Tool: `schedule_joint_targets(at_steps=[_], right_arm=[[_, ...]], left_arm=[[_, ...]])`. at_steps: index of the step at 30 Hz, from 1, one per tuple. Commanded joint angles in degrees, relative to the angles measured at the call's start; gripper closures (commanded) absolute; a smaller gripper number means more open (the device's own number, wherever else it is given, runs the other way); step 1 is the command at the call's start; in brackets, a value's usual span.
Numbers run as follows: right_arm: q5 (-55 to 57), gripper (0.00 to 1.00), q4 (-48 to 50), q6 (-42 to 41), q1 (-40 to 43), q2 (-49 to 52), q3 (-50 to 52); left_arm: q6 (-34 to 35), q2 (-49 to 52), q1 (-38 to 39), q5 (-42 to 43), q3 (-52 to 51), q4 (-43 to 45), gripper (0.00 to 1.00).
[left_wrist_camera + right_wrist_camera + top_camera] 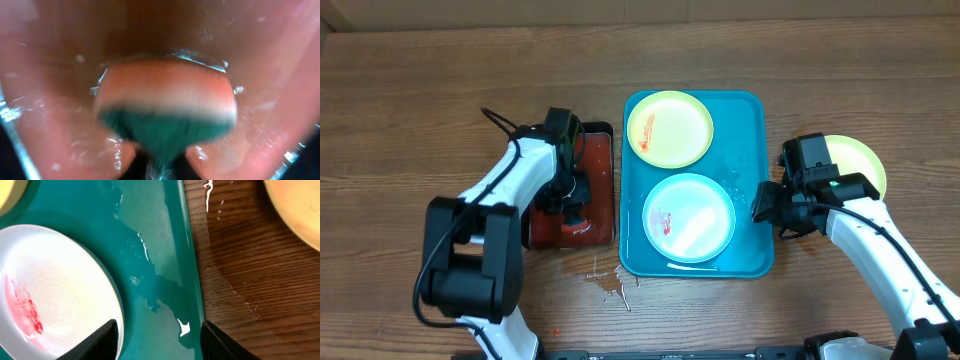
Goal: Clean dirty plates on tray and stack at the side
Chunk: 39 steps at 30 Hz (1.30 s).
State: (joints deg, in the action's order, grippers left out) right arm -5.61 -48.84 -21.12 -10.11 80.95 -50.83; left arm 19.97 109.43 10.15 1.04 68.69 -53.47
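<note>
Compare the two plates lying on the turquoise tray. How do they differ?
The yellow-green plate lies at the far end of the tray, the blue-white plate at the near end. The yellow-green plate's smear is faint and orange-red; the blue-white plate's is stronger red. Both are round, flat and dirty.

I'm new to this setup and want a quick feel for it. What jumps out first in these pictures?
The bright turquoise tray in the middle stands out, holding a yellow-green plate and a pale blue plate, both smeared red. To its left, the left gripper dips into a black tray of red liquid; a third plate sits on the table at right.
</note>
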Motion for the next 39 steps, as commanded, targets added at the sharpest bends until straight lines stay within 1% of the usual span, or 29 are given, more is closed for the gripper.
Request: schedule_joint_targets(at_steps=[1, 4, 7, 8, 9, 11, 17, 20, 24, 27, 33, 34, 36, 38, 39], right_arm=[[-0.6, 0.46, 0.4, 1.1, 0.1, 0.5, 0.0], [-2.7, 0.47, 0.7, 4.2, 0.1, 0.5, 0.0], [-3.0, 0.47, 0.7, 4.7, 0.1, 0.5, 0.0], [-3.1, 0.51, 1.0, 4.7, 0.1, 0.6, 0.1], [-3.1, 0.53, 1.5, 4.7, 0.1, 0.6, 0.2], [-4.2, 0.53, 2.8, 4.7, 0.1, 0.6, 0.7], [-6.0, 0.49, 6.9, 5.0, -0.4, 1.2, 3.6], [-8.5, 0.49, 9.6, 7.4, -2.0, 1.2, 5.0], [-4.2, 0.5, 12.2, 7.2, -5.0, 1.4, 6.3], [-1.8, 0.51, 14.4, 4.6, -6.2, 1.8, 7.4], [-2.1, 0.62, 17.0, 1.5, -7.5, 6.5, 8.2], [-2.2, 0.67, 17.5, 0.9, -7.8, 7.7, 8.2], [-2.2, 0.73, 18.7, 0.1, -8.7, 9.9, 8.2], [-2.1, 0.87, 19.7, 0.1, -9.4, 11.4, 8.2], [-2.1, 0.92, 20.1, 0.1, -9.6, 11.9, 8.2]], left_arm=[[-0.5, 1.8, 0.4, 1.1, 0.5, -0.2, 0.96], [-0.5, -0.3, 0.4, 1.4, 1.1, -0.7, 0.96], [-0.5, -3.6, 0.4, 1.5, 3.2, -3.4, 0.96], [-0.5, -4.8, 0.4, 1.5, 3.9, -4.3, 0.96], [-0.7, -6.3, 0.4, 1.5, 4.9, -5.3, 0.96], [-1.6, -9.3, 0.4, 1.5, 6.8, -6.8, 0.96], [-5.1, -16.7, 0.4, 1.3, 13.0, -10.4, 0.96], [-5.9, -18.7, 0.4, 1.0, 14.0, -10.8, 0.96], [-6.3, -19.0, 0.4, 0.4, 13.9, -11.4, 0.96], [-6.3, -18.7, 0.4, 0.4, 13.9, -12.4, 0.96], [-6.8, -18.7, 0.4, 0.4, 13.9, -12.7, 0.96], [-6.8, -18.7, 0.4, 0.4, 13.9, -12.7, 0.96], [-6.9, -18.7, 0.4, 0.4, 13.9, -12.7, 0.96], [-7.0, -18.7, 0.5, 0.5, 13.9, -12.5, 0.96], [-7.0, -18.7, 0.5, 0.5, 13.9, -12.5, 0.96]])
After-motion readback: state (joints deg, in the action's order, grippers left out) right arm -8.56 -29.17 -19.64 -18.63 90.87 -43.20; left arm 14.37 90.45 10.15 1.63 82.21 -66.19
